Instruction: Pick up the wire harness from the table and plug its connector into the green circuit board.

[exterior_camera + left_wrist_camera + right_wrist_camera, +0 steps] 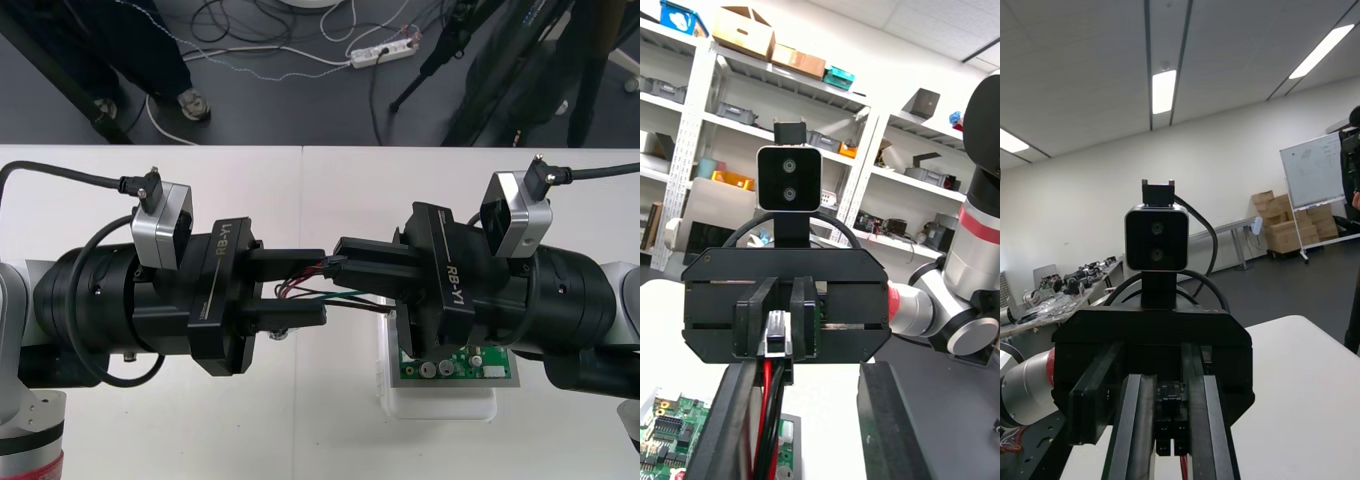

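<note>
Right gripper [338, 262] holds harness [300, 287] stretched leftward.

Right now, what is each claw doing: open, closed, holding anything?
Left claw: open; harness wires run through the gap.
Right claw: closed on the black plug.

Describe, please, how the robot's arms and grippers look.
The left gripper and right gripper are black blocks lettered RB-Y1 in white, with black fingers, each topped by a silver camera with a black cable. The arms are black, then silver.
</note>
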